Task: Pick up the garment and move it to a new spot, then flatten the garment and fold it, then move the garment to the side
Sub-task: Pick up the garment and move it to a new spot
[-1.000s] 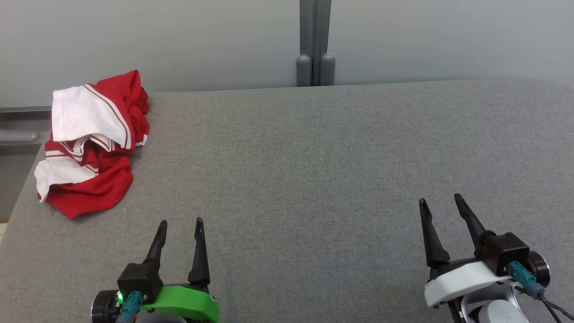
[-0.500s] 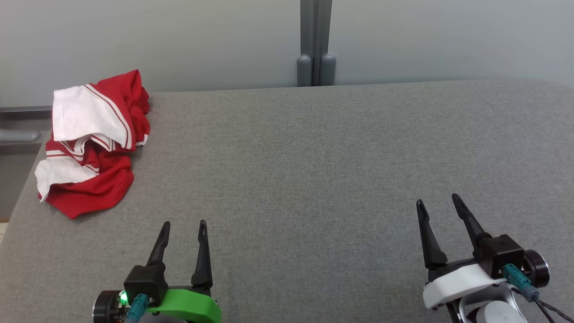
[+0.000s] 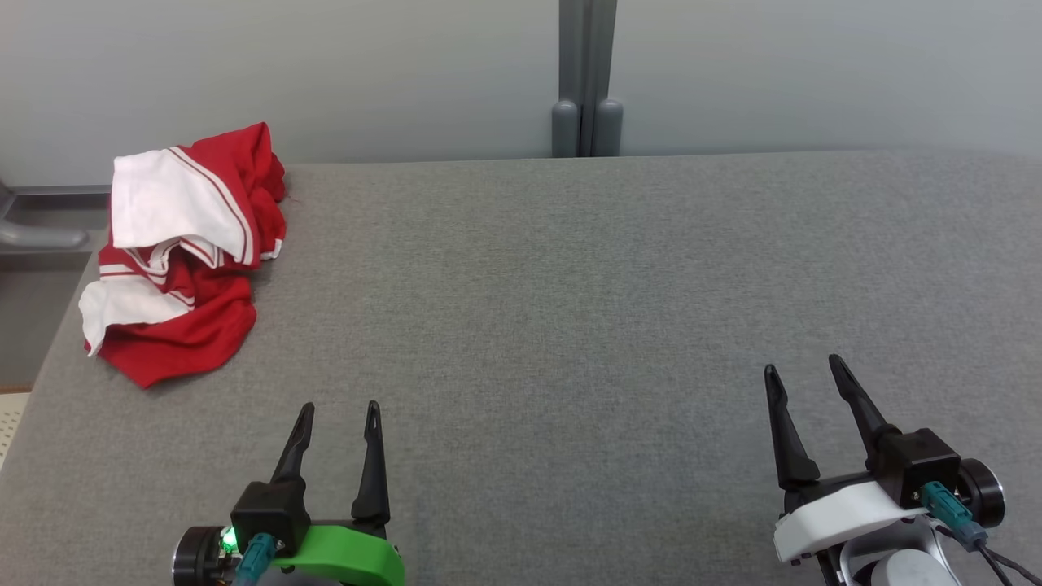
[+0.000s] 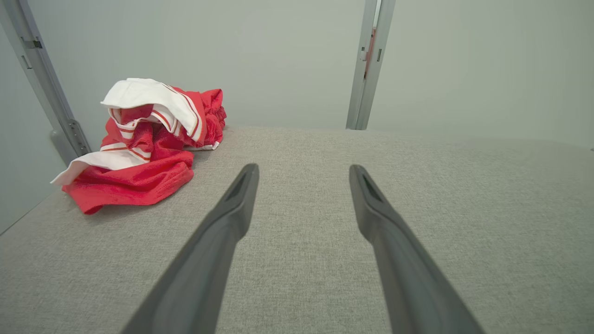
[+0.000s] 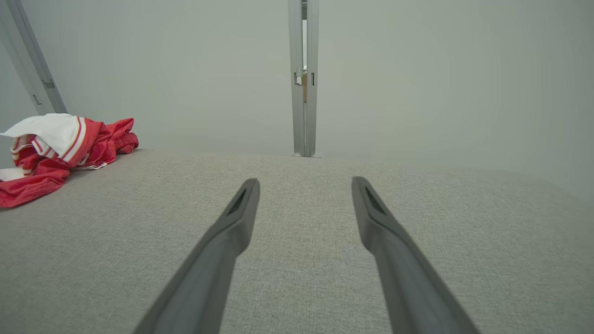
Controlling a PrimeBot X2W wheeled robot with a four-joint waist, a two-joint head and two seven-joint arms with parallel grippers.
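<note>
While the red and white garment lies crumpled in a heap at the upper left of the head view, near the far left corner of the grey table, both grippers are at the bottom of that view, well apart from it. The left gripper, at the lower left, has its two dark fingers spread apart, with nothing between them. The right gripper, at the lower right, also has its fingers apart and empty. In the left wrist view the garment sits at the upper left, beyond the fingertips. A grey post stands behind the far edge of the table.
</note>
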